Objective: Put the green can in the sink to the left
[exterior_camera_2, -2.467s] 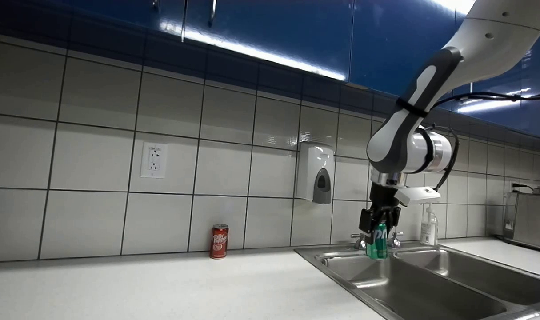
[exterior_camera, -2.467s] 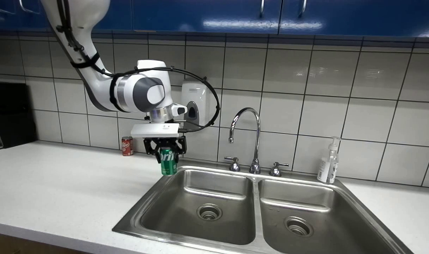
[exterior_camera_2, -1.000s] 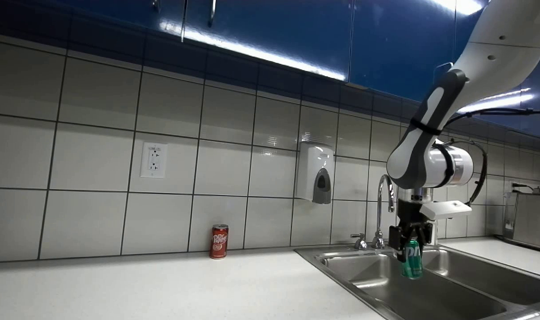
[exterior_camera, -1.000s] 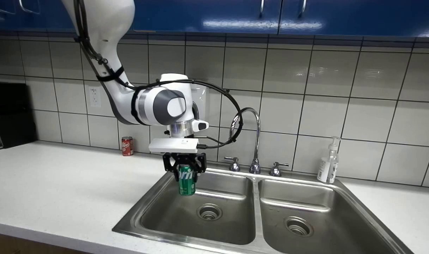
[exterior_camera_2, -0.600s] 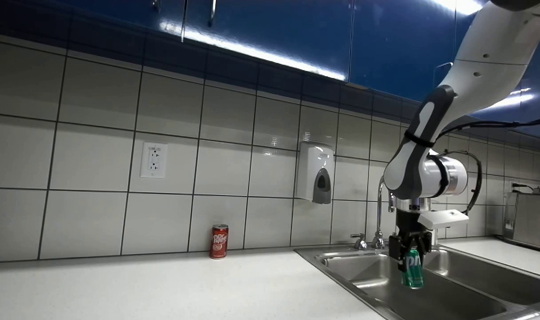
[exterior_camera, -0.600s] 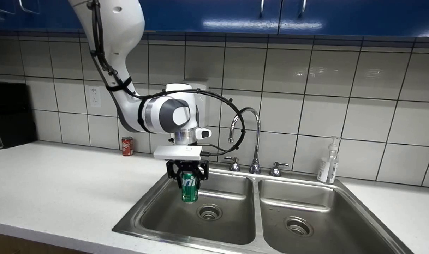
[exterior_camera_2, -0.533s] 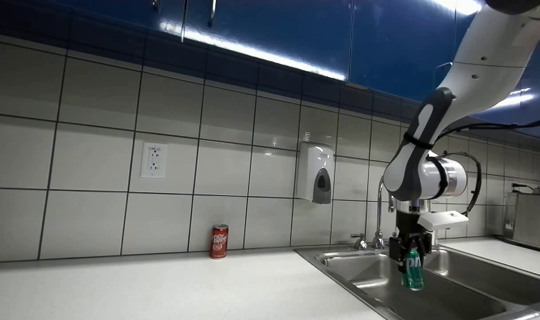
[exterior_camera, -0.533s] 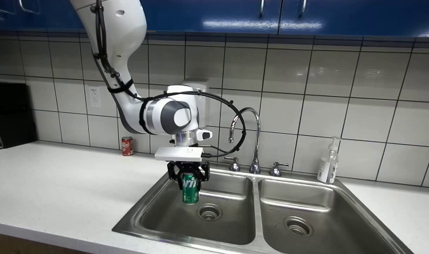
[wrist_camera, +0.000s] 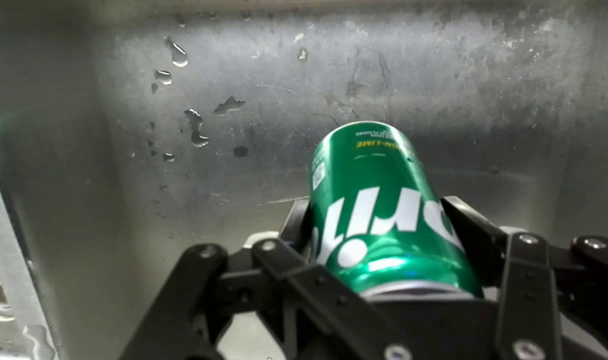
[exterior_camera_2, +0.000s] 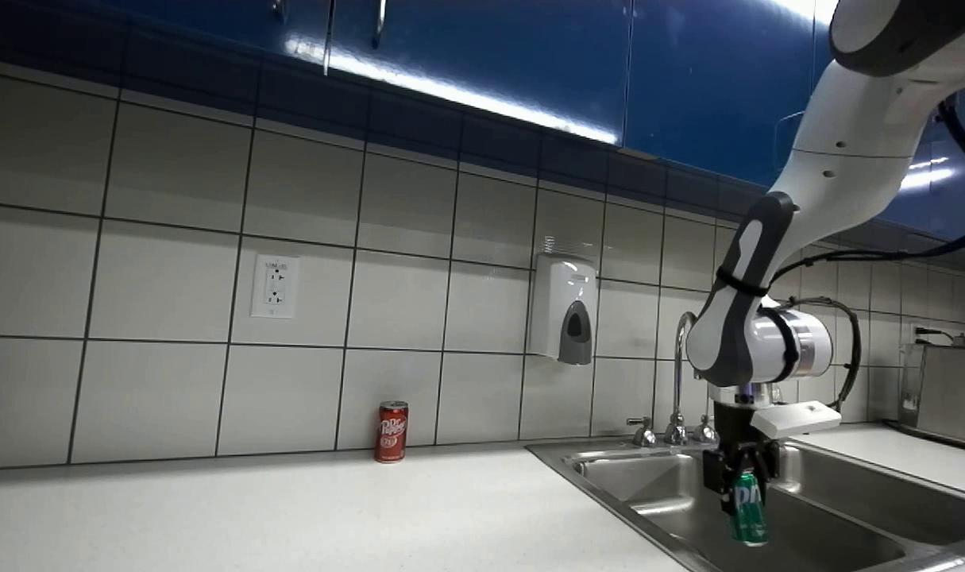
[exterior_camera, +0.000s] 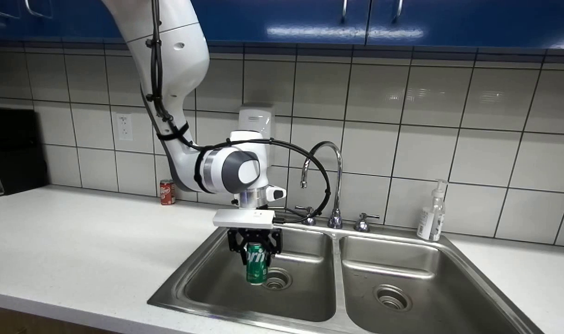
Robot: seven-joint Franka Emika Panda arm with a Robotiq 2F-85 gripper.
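Green can (exterior_camera: 256,273) juts below the claw (exterior_camera: 256,260) gripping its upper part.

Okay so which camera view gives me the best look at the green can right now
The wrist view: there the green can looms largest, and even its small yellow print shows, though upside down. Both exterior views show it much smaller, only its big white lettering standing out, gripped near its top by the end effector.
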